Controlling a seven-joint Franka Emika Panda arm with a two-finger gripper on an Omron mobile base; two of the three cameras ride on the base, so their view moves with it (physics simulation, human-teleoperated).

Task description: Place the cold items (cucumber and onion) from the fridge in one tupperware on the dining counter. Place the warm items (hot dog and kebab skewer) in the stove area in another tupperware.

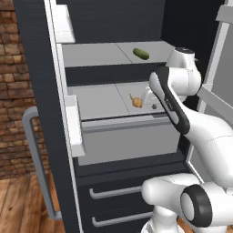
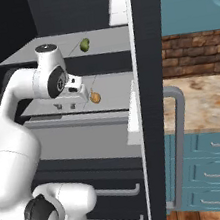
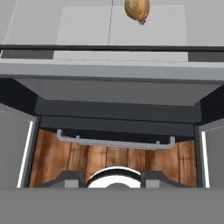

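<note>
With the fridge (image 1: 54, 136) open and both cold items on its shelves, you're in the reach-for-the-onion step; nothing is held.

Left base view: the onion (image 1: 136, 102), a small tan bulb with a thin tip, sits on the smooth grey middle shelf (image 1: 98, 102), just left of the gripper (image 1: 149, 95). The cucumber (image 1: 141, 54), glossy dark green and oblong, lies on the shelf above.

Right base view: the gripper (image 2: 81, 94) hovers just beside the onion (image 2: 95, 97), apart from it. Its fingers show below the hand, so you can tell the jaws stand open. The cucumber (image 2: 85, 45) is higher up, toward the back.

Hand view: the onion (image 3: 137, 9) sits at the top edge, well off-centre. Next move, as I judge it: centre the bulb between the jaws before closing; it's round and may roll.
</note>
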